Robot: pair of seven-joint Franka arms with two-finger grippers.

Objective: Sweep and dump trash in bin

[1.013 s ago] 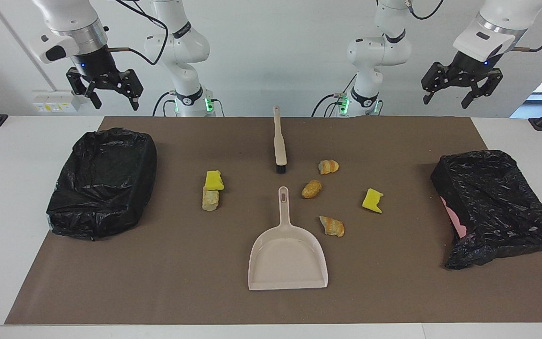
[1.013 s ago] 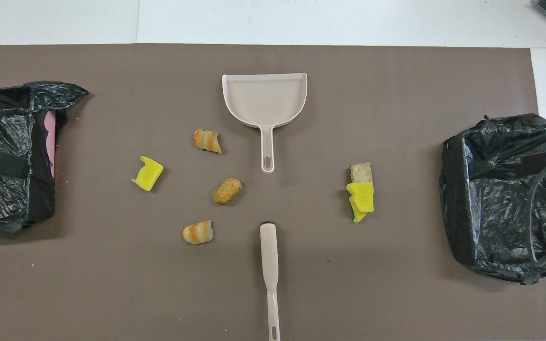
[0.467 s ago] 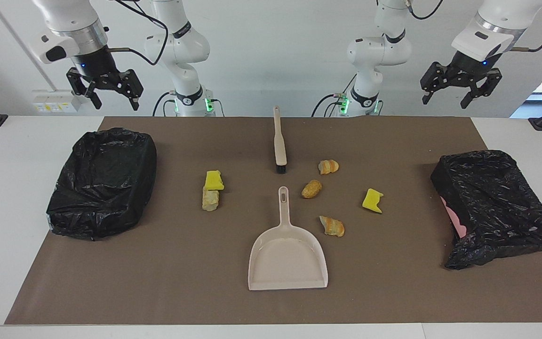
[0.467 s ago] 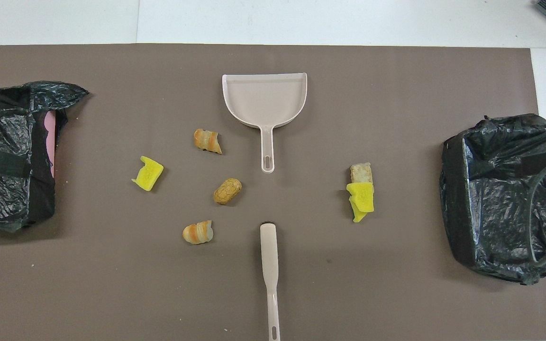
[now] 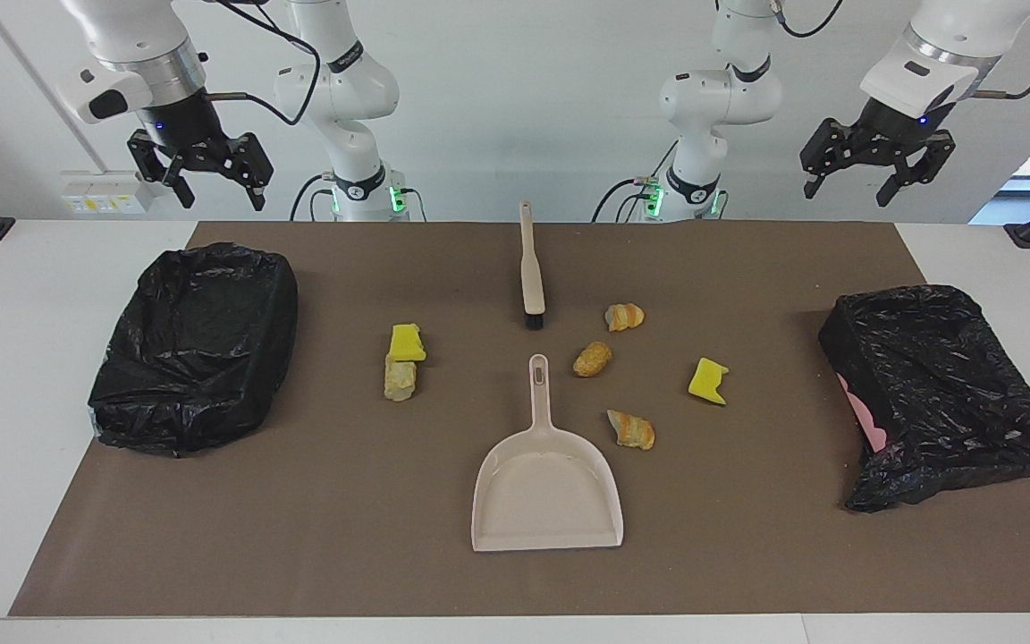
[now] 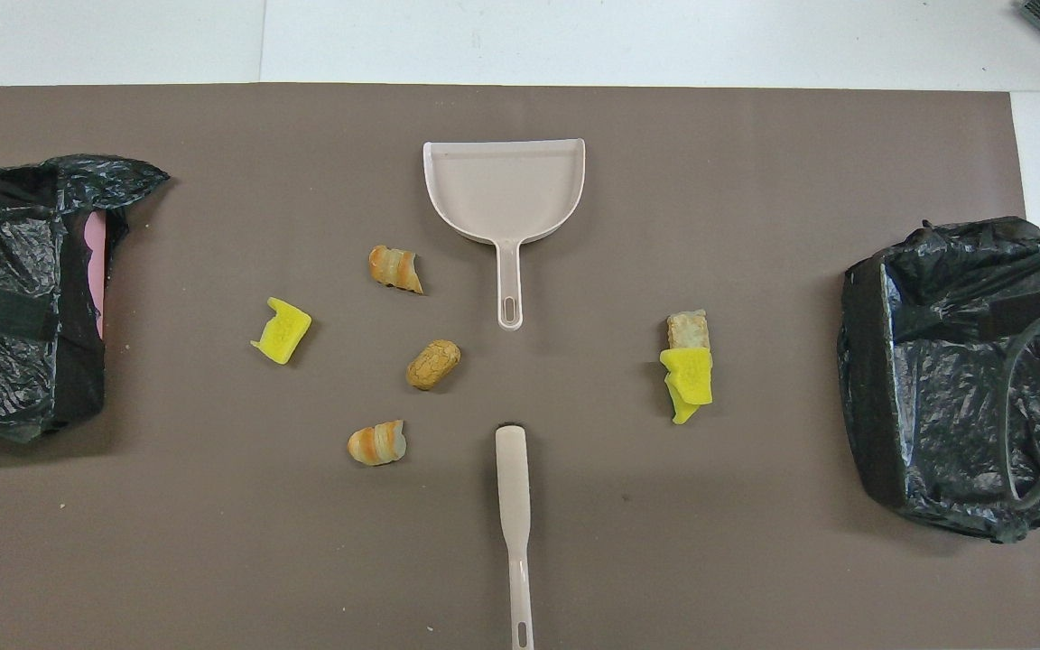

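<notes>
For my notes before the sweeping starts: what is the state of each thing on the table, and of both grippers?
Dustpan: flat, empty, untouched.
Brush: lying flat, untouched.
Trash: six scraps loose on the mat.
Bins: lined with black bags, open.
Left gripper: open, raised, empty.
Right gripper: open, raised, empty.

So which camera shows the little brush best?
The overhead view: the brush lies full length there, handle toward the robots, dark bristles just peeking out toward the dustpan. The facing view shows the brush smaller and foreshortened, though its black bristle end is plainer there.
</notes>
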